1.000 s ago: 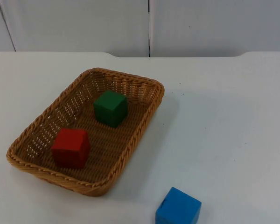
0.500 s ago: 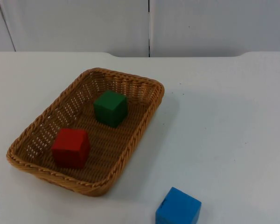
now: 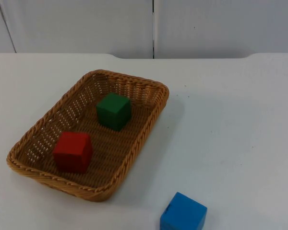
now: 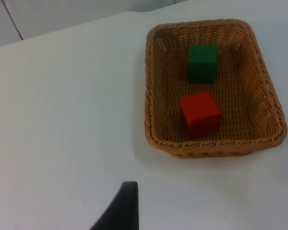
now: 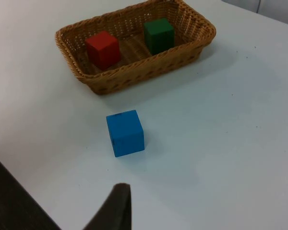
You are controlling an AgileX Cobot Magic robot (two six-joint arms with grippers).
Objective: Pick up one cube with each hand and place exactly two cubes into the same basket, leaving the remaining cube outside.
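- Nearest the table's front edge, small blue wooden-looking cube (image 3: 183, 212) sits on the white table top (image 3: 230, 139), well apart from the basket, upright, one corner turned toward the camera.
- Risk: any further pick of this blue cube would put three in the basket and break the "exactly two" rule; it should stay where it is.
- Next back, rectangular woven wicker basket (image 3: 89, 132) lies flat on the table with a red cube (image 3: 73, 151) at its near end and a green cube (image 3: 114, 111) further in, both resting on the basket floor, apart from each other.
- Looks like the count is met: two in, one out. Judged done or nearly so.
- Risk: an arm sweeping low across could catch the basket rim, drag it, or tip a cube out.
- Left gripper (image 4: 121, 211) hangs above bare table just beside the basket; one black fingertip visible, nothing seen in it, cannot tell if parted or closed.
- Right gripper (image 5: 114, 207) hangs above the table near the blue cube; same, one fingertip, cannot tell its state. Risk: dropping here could nudge the blue cube.
- Farthest, grey partition wall (image 3: 153, 26).
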